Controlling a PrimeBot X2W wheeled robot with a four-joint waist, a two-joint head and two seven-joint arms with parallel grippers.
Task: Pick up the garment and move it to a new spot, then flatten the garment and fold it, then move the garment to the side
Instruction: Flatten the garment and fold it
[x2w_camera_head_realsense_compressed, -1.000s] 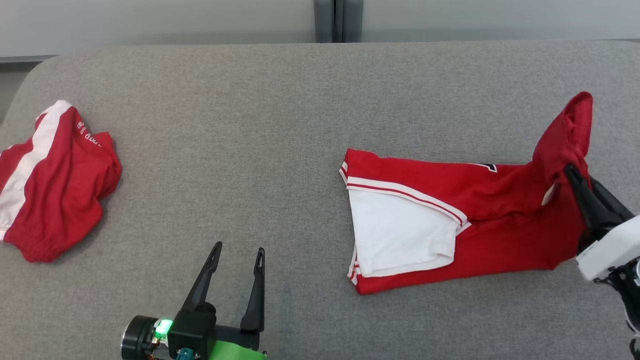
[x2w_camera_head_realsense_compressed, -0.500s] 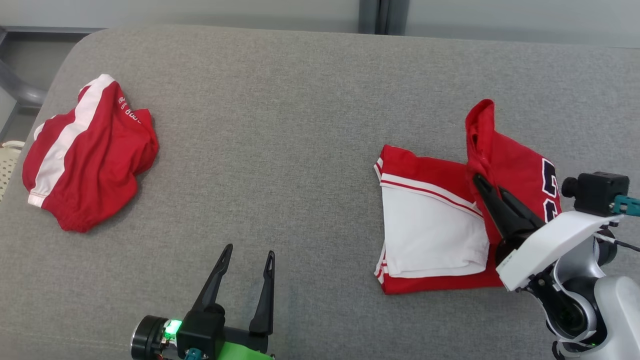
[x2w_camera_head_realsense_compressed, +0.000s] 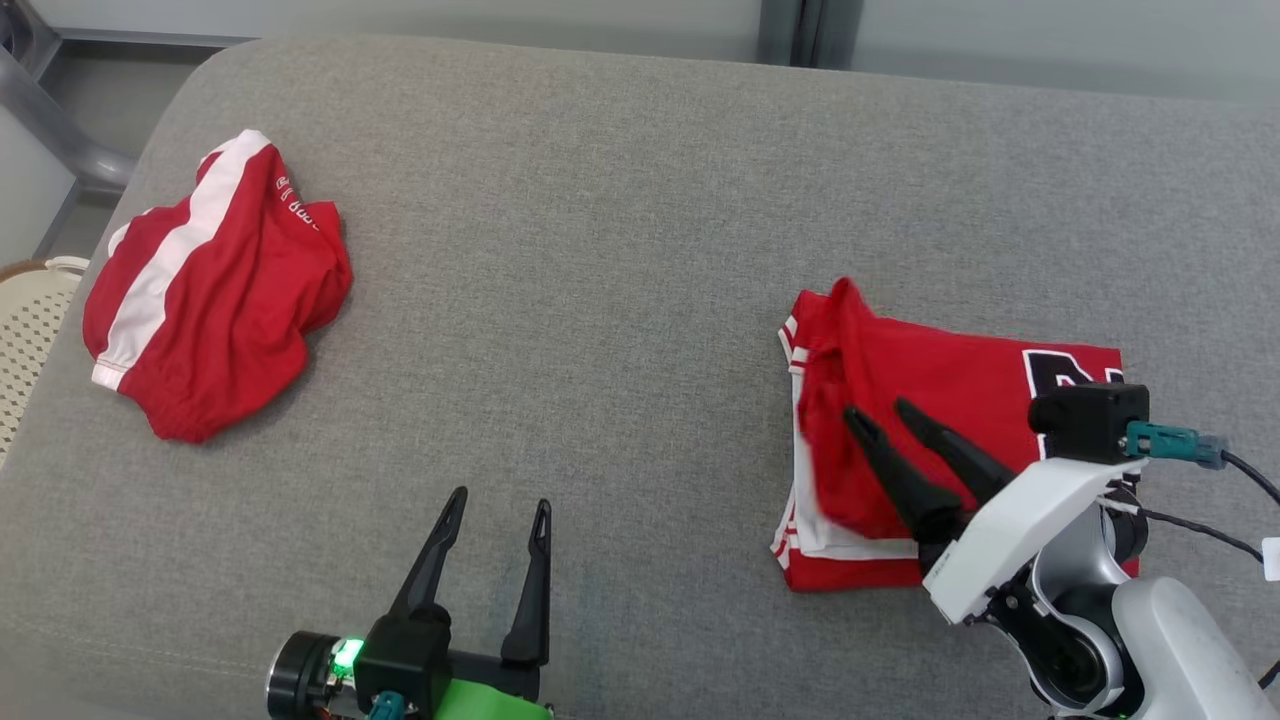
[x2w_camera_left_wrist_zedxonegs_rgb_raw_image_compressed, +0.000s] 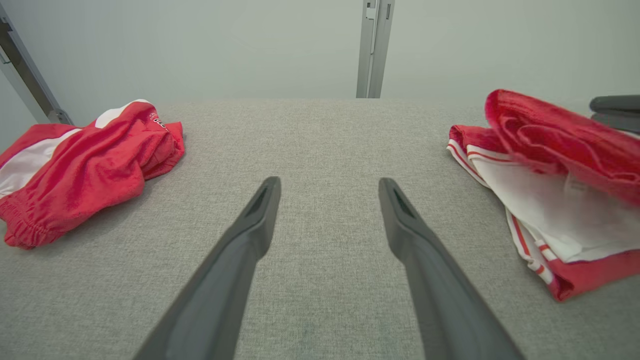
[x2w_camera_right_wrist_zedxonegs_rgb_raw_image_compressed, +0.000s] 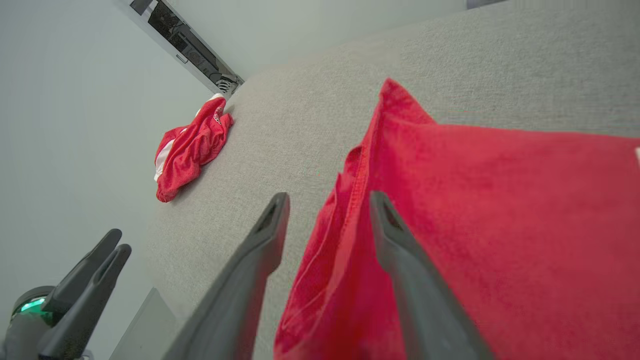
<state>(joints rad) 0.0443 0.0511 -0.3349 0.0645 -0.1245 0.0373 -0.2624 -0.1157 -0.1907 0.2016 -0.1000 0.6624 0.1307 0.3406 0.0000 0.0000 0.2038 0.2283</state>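
- Garment (x2w_camera_head_realsense_compressed: 960, 385): a red jersey, folded, is found lying on the right part of the grey cushion (x2w_camera_head_realsense_compressed: 600, 250), just in front of the right arm.
- Long axis: it is seen to run left to right across the head view, roughly along the cushion's near edge. The right end is partly hidden by the right arm.
- Heading: the end with red-and-white trim is turned toward the robot's left. Black lettering is seen at the opposite, right end.
- A white panel is exposed along the left and near edges, under the red top layer.
- A raised ridge of red cloth is noted at the left end, running far to near, across the long axis. In the left wrist view the ridge (x2w_camera_left_wrist_zedxonegs_rgb_raw_image_compressed: 550, 130) is seen standing above the flat layers.
- Right gripper (x2w_camera_head_realsense_compressed: 875, 407): it is held over the garment's left half, fingers pointed to the far left. The jaws are parted. In the right wrist view (x2w_camera_right_wrist_zedxonegs_rgb_raw_image_compressed: 330, 195) a red hem is seen running between the fingers, with bare cushion visible beside one finger. No pinch is seen; contact with the other finger cannot be told.
- Left gripper (x2w_camera_head_realsense_compressed: 500, 497): the jaws are spread wide with nothing between them. It is held over bare cushion by the near edge, well apart from the garment.
- Other garment (x2w_camera_head_realsense_compressed: 215, 300): red with a white stripe, crumpled, is recorded at the cushion's far left, well apart from the jersey.
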